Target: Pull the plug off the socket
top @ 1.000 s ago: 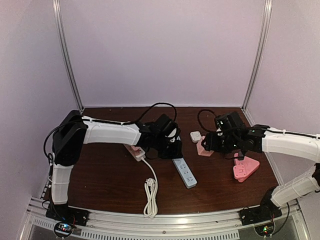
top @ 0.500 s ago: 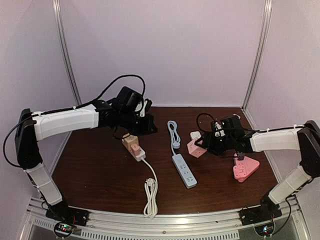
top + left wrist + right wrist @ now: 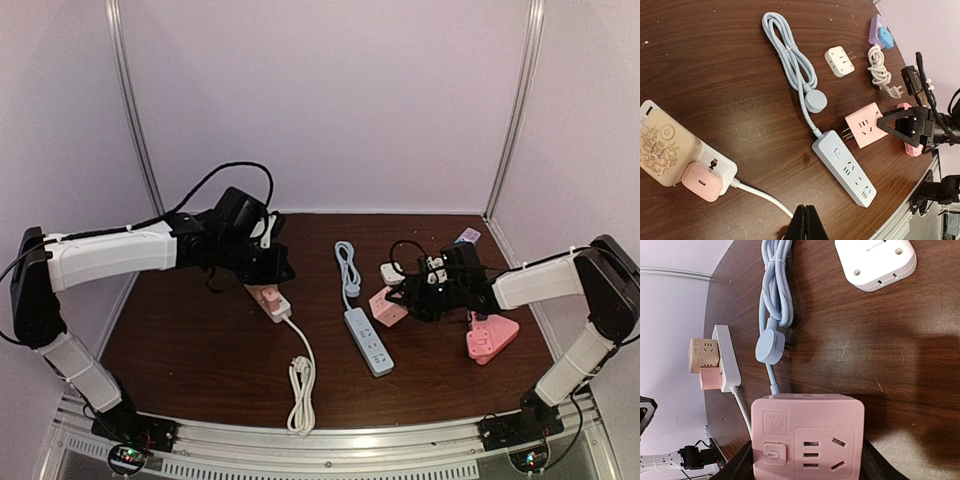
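Left gripper [image 3: 807, 226]: jaws clenched tip to tip with nothing between them. It hangs above the table [image 3: 710, 85], near the white power strip [image 3: 722, 161] and not touching it.

Pink plug [image 3: 702, 181] is seated in that strip, at the end where the white cord [image 3: 760, 195] exits. Beige cube adapter [image 3: 662, 147] is plugged in right beside it, touching.

Right gripper [image 3: 807, 462]: jaws grasping the pink cube socket [image 3: 807, 430] by its two sides. The switch and outlet face points at the wrist camera. In the left wrist view the cube's prongs are bare and point toward the blue power strip [image 3: 845, 167], close but apart. Can't tell if the cube rests on the table or is lifted.

The blue strip's cable [image 3: 790, 57] lies bundled, and its round plug [image 3: 816, 102] is loose on the table.

Further back sit a white adapter [image 3: 840, 61], a coiled white cable [image 3: 879, 70] and a purple-and-blue adapter [image 3: 879, 31]. A pink triangular socket [image 3: 492, 338] lies on the table to the right of the right gripper.
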Controlling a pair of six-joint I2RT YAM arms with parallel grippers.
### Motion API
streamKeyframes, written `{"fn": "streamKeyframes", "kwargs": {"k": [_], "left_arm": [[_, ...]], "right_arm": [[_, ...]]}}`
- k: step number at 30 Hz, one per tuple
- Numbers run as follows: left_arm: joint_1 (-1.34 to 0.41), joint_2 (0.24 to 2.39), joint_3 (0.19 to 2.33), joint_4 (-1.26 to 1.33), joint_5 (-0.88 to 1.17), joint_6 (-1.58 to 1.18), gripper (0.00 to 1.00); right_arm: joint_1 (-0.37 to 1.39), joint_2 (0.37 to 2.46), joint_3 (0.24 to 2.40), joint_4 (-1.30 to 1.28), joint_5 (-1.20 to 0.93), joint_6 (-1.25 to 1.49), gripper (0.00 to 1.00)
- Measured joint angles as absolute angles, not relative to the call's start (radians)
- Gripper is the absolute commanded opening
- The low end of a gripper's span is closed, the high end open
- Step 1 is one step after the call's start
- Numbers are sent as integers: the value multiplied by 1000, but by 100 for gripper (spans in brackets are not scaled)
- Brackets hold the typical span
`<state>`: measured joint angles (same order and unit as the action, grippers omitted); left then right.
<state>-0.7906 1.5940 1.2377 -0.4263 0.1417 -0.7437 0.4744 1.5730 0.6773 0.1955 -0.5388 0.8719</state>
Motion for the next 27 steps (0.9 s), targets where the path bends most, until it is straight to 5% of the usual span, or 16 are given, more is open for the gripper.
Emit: {"fn": "streamKeyframes", "kwargs": {"k": [16, 27], "left_arm": [[-786, 1571, 1184, -416, 132, -750, 0], [-786, 1541, 1165, -412, 111, -750, 1]], "right_arm": [[467, 1565, 639, 232, -550, 858, 57], [465, 1540, 660, 123, -485, 802, 78]]}}
